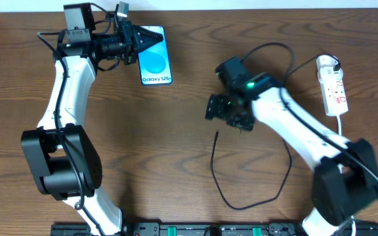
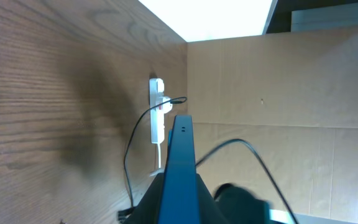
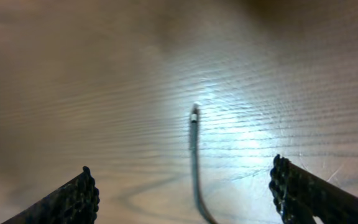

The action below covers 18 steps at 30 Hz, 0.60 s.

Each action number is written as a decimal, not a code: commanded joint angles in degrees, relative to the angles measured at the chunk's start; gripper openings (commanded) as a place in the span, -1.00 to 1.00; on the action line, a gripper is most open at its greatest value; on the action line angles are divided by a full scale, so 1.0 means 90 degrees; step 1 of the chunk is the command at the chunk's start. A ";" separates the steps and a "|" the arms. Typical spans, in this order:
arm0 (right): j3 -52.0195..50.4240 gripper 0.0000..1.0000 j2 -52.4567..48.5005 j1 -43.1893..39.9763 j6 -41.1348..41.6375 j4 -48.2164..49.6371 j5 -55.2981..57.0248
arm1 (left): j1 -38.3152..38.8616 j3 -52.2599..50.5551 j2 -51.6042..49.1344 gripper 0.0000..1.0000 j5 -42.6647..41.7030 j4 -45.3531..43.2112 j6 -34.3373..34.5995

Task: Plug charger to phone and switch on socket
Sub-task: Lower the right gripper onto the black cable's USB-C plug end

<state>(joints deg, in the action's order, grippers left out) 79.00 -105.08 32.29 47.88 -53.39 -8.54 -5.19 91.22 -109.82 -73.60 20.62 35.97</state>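
The phone, its screen blue with the text "Galaxy S25+", is at the table's far middle-left. My left gripper is shut on its upper left edge. In the left wrist view the phone shows edge-on between the fingers. The charger's thin black cable loops over the front middle, with its plug tip lying free. My right gripper is open and empty just above that tip. In the right wrist view the tip lies between the spread fingers. The white socket lies at the far right.
The socket also shows in the left wrist view, with a cardboard wall behind the table. A white adapter sits in the socket's far end. The right arm's thicker black cables arch above its wrist.
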 commanded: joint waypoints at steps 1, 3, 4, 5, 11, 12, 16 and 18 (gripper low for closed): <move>0.0075 0.68 -0.0379 0.0192 0.0325 -0.0163 0.0532 | -0.0029 0.0080 0.0153 -0.86 -0.0194 -0.0012 -0.0046; 0.0073 0.64 -0.0612 0.0272 0.0413 -0.0299 0.0551 | -0.0029 0.0080 0.0155 -0.86 -0.0180 -0.0012 -0.0046; 0.0073 0.64 -0.0699 0.0301 0.0464 -0.0340 0.0563 | -0.0029 0.0080 0.0155 -0.85 -0.0180 -0.0012 -0.0046; 0.0073 0.64 -0.0782 0.0330 0.0498 -0.0359 0.0580 | -0.0029 0.0080 0.0153 -0.86 -0.0180 -0.0012 -0.0046; 0.0073 0.63 -0.1151 0.0478 0.0631 -0.0355 0.0576 | -0.0022 0.0068 0.0153 -0.88 -0.0182 -0.0010 -0.0046; 0.0073 0.63 -0.1156 0.0512 0.0658 -0.0355 0.0578 | -0.0022 0.0058 0.0153 -0.86 -0.0180 -0.0010 -0.0046; 0.0073 0.62 -0.1192 0.0670 0.0743 -0.0308 0.0580 | -0.0022 0.0044 0.0153 -0.86 -0.0182 -0.0010 -0.0046; 0.0073 0.63 -0.1197 0.0750 0.0811 -0.0304 0.0631 | -0.0022 0.0044 0.0153 -0.86 -0.0182 -0.0010 -0.0046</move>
<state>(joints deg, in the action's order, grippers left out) 79.02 -115.15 37.76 53.28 -56.10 -4.23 -5.19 91.22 -109.82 -73.56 20.62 35.94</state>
